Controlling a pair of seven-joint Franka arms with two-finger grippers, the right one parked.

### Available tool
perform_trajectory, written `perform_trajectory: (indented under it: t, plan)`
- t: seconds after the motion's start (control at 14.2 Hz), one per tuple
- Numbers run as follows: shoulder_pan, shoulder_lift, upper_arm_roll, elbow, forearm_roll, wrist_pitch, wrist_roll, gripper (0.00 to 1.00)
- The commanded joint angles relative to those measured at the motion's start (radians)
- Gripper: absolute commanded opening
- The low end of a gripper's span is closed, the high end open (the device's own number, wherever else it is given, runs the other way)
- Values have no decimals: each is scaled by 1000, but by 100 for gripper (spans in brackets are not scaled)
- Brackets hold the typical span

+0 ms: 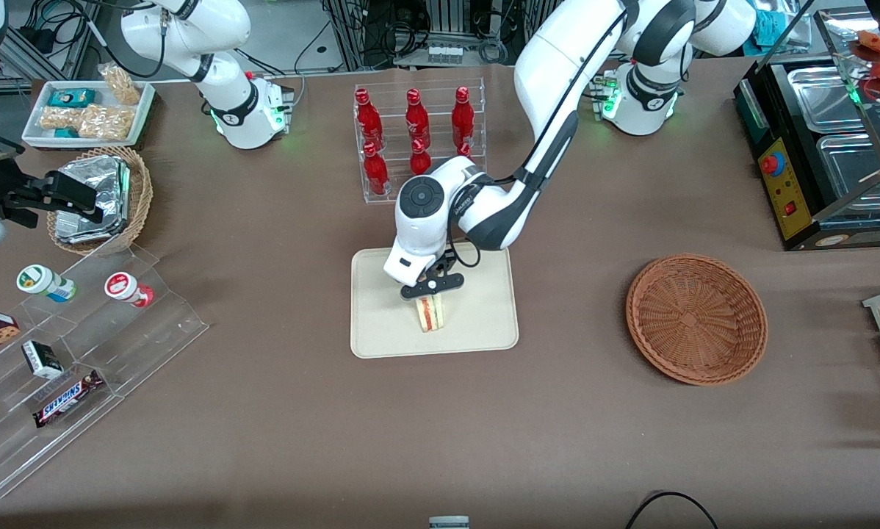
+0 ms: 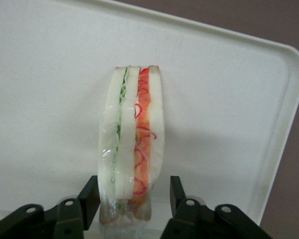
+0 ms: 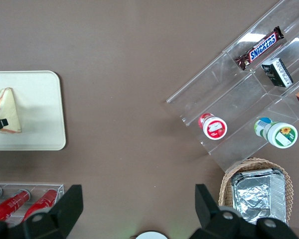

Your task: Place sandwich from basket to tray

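Fingers (image 2: 92,196): two black pads, one on each flank of the sandwich (image 2: 132,159), a narrow gap showing at each side, so parted slightly and not pressing the wrap. Gripper (image 1: 431,292): directly above the sandwich, over the middle of the tray.

Sandwich (image 1: 431,312): clear-wrapped wedge, standing on edge on the tray; white bread slices with a green layer and a red-orange layer between them.

Tray (image 1: 381,323): cream rectangle, rounded corners, low rim, at table centre; holds the sandwich only.

Basket (image 1: 695,317): shallow reddish-brown wicker round, toward the working arm's end of the table, well apart from the tray; nothing in it.

Bottle rack (image 1: 419,139): clear acrylic, farther from the front camera than the tray; holds red bottles (image 1: 369,117) upright in rows.

Small tan wicker basket (image 1: 135,195): toward the parked arm's end; holds foil-wrapped packets (image 1: 95,195).

White tray (image 1: 87,114): farther from the camera than the tan basket; holds snack packets.

Stepped acrylic stand (image 1: 80,353): nearer the camera than the tan basket; holds two lidded cups (image 1: 47,283), a Snickers bar (image 1: 67,397) and small boxes.
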Motion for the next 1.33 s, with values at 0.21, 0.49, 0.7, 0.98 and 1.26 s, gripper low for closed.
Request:
perform_trajectory:
  t: [0.21,0.49,0.7,0.98,1.26]
  plan:
    - [-4,-163,65,-35,9,-182,97,100]
    - [1,-294,168,-194,-1,-278,116,100]
    - [1,-360,267,-306,-43,-253,279,100]
    - [1,-467,396,-417,-95,-268,523,100]
    - [-2,-571,540,-434,-89,-424,818,100]
